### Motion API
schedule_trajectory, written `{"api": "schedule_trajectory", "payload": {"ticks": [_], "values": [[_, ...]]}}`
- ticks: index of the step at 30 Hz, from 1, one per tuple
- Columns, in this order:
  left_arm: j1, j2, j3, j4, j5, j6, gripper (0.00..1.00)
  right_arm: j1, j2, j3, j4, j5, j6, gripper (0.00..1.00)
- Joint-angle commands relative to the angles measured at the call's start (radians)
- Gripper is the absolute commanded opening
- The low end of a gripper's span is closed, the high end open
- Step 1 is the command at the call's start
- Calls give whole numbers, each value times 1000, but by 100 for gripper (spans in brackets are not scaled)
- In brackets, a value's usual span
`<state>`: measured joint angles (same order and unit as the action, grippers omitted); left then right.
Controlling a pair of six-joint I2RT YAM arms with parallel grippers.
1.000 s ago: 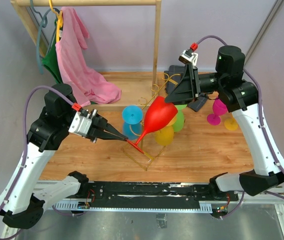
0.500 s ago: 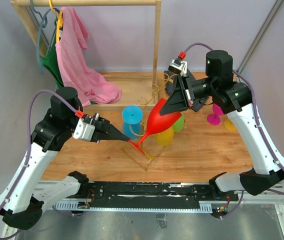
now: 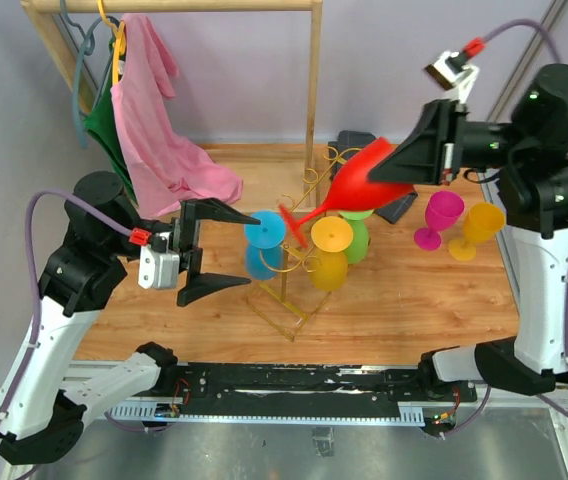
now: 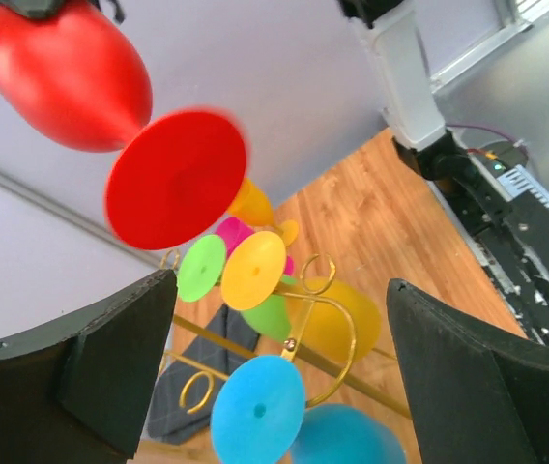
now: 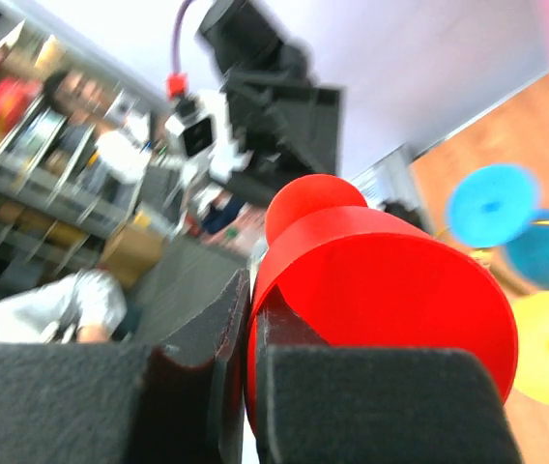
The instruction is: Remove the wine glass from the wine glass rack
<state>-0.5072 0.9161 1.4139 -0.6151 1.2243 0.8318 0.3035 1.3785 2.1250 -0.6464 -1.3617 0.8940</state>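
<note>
Right gripper (image 3: 399,168) is clamped on the bowl of the red wine glass (image 3: 364,182) and holds it high, right of the wine glass rack (image 3: 292,336), tilted, I'd say, so its foot slips clear of the hooks. Left gripper (image 3: 242,250) gapes wide beside the rack, holding nothing.

You have the gold-yellow wire wine glass rack (image 3: 284,285) near the middle of the wooden table (image 3: 414,290), in front of the tall wooden clothes rack (image 3: 314,90). On its hooks hang the blue plastic glass (image 3: 262,232) at the left, and the yellow plastic glass (image 3: 330,268) and the green plastic glass (image 3: 359,243) at the right.

The red plastic wine glass (image 3: 362,178) is above and right of the rack, apart from the hooks. It is tilted, and your right gripper (image 3: 396,165) clamps its bowl. Your left gripper (image 3: 251,249) is just left of the rack, with the jaws wide apart.

The magenta plastic glass (image 3: 442,213) and the orange plastic glass (image 3: 482,222) stand side by side on the table, right of the rack. The pink cloth (image 3: 159,140) hangs at the left end of the clothes rack.
</note>
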Motion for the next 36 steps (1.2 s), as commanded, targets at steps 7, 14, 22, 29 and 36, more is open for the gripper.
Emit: {"api": "schedule_trajectory", "payload": {"ticks": [7,14,22,29,36], "values": [[-5,-7,-27,444,-155,-427,99,-640,-53,-1,177,90,71,1],[-5,-2,-21,564,-253,-582,99,-833,-124,33,-376,690,-477,1],[-5,15,5,533,-409,-656,98,-833,-243,-95,-605,1259,-711,1],[-5,47,31,507,-482,-664,95,-825,-370,-373,-588,1441,-707,1],[-5,35,15,481,-490,-604,95,-825,-497,-754,-431,1462,-666,1]]}}
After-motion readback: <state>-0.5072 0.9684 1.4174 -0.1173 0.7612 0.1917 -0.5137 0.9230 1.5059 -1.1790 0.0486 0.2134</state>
